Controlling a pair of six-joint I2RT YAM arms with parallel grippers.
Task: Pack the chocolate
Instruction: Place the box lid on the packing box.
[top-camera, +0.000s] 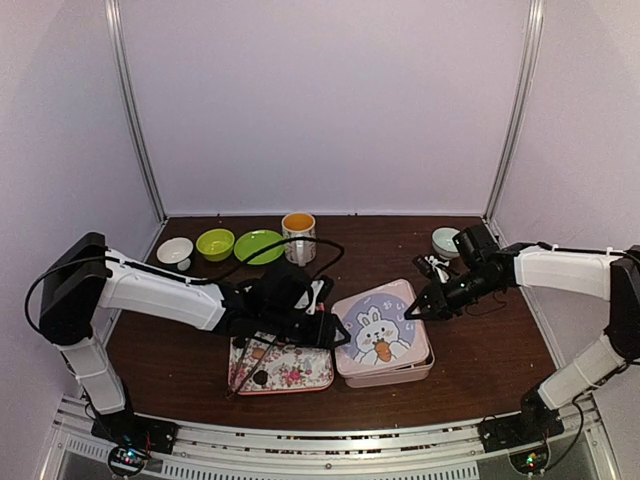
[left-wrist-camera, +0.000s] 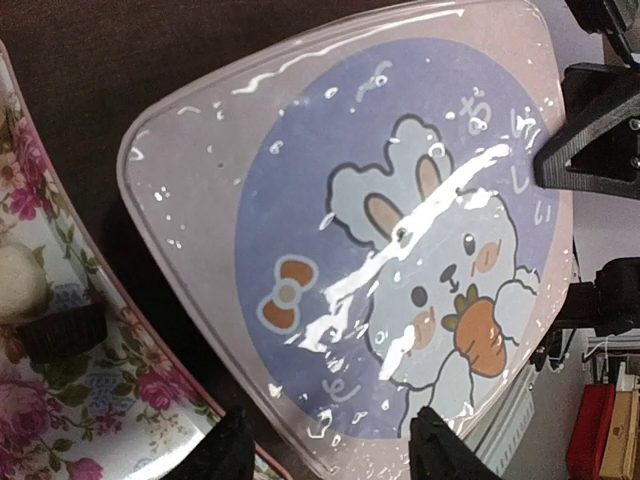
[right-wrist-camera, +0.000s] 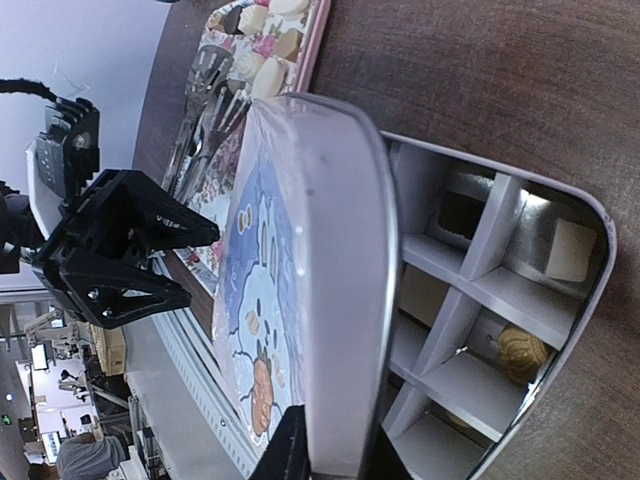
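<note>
Noting claw states first: your left claw (left-wrist-camera: 335, 452) stands with jaws apart, straddling a corner of the rabbit lid (left-wrist-camera: 380, 250) (contact not confirmable). Your right claw (top-camera: 416, 308) is clamped on the lid's opposite rim. The lid is tilted up off the tin (right-wrist-camera: 585, 215), so the dividers show. Chocolate (right-wrist-camera: 520, 352): a few pieces sit in the tin's compartments. More lie on the floral tray (top-camera: 305, 378), just left of the tin on the tabletop (top-camera: 480, 350), alongside the tongs (top-camera: 243, 365).
</note>
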